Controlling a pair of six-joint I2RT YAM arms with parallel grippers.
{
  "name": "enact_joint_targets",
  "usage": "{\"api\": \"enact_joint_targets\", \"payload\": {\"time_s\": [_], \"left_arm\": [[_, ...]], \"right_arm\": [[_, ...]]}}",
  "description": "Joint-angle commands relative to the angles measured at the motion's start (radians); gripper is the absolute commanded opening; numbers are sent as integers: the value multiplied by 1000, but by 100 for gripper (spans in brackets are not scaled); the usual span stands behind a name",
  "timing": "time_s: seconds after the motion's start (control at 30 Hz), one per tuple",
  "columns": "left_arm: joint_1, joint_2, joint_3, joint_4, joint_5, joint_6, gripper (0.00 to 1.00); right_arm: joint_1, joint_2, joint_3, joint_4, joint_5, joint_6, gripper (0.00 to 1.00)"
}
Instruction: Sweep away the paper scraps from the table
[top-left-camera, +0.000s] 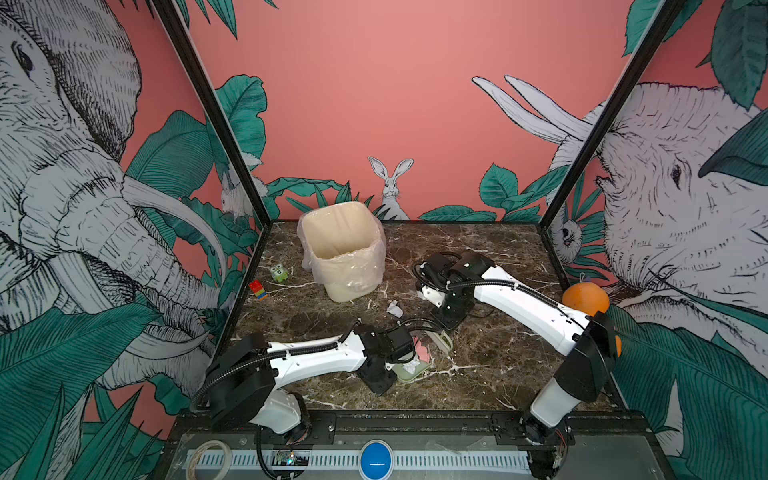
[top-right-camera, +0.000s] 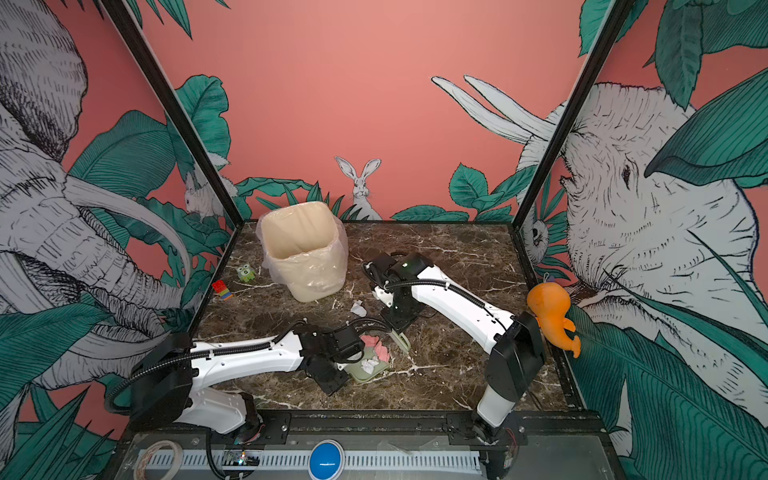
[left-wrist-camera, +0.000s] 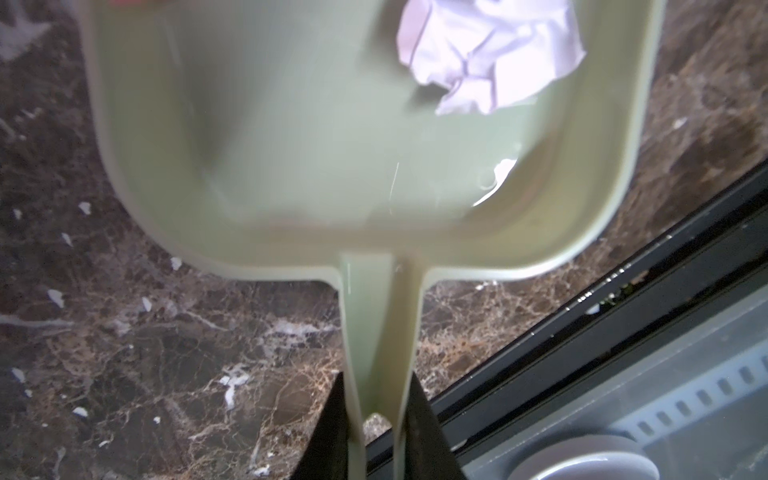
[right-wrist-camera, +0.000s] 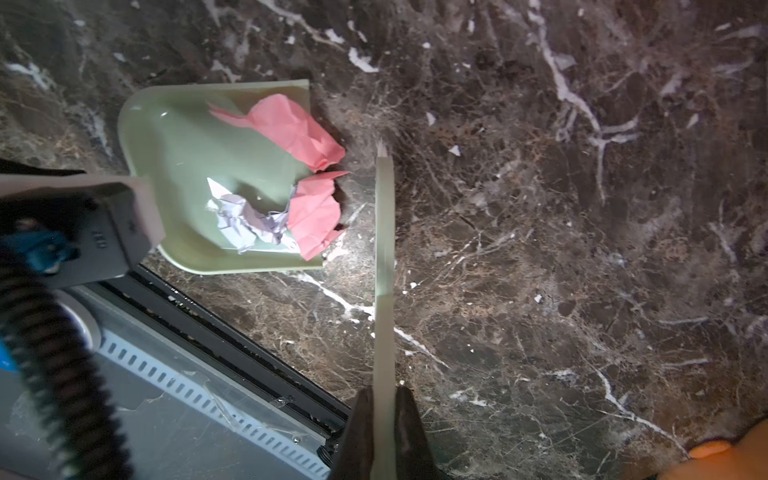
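A pale green dustpan (right-wrist-camera: 178, 166) lies flat on the dark marble table (top-left-camera: 498, 374) near the front middle. My left gripper (left-wrist-camera: 378, 382) is shut on its handle. In the pan lie a crumpled white paper scrap (right-wrist-camera: 241, 216) and two pink paper scraps (right-wrist-camera: 299, 129), which reach over its open lip. Just off that lip stands a pale green brush (right-wrist-camera: 384, 249), with my right gripper (right-wrist-camera: 384, 395) shut on its handle. One more white scrap (top-left-camera: 395, 308) lies loose on the table behind the pan, in both top views.
A cream bin (top-left-camera: 345, 249) lined with a clear bag stands at the back left. A green owl figure (top-left-camera: 279, 273) and a coloured block (top-left-camera: 257, 289) sit by the left wall. An orange toy (top-right-camera: 548, 311) hangs at the right edge.
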Motion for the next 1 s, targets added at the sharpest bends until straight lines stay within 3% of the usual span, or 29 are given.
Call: {"api": "enact_joint_targets", "payload": {"time_s": [0.0,0.67,0.97], "left_arm": [[0,-3,-9,13,-6,-8,0],[0,-22,-40,32,-19,-27,0],[0,-81,-74,65,-32,-41,0]], "right_arm": [[7,46,35,-22,17,-19,0],[148,77,99,28,-168,45,0],[107,0,108,-35,-20,45,0]]}}
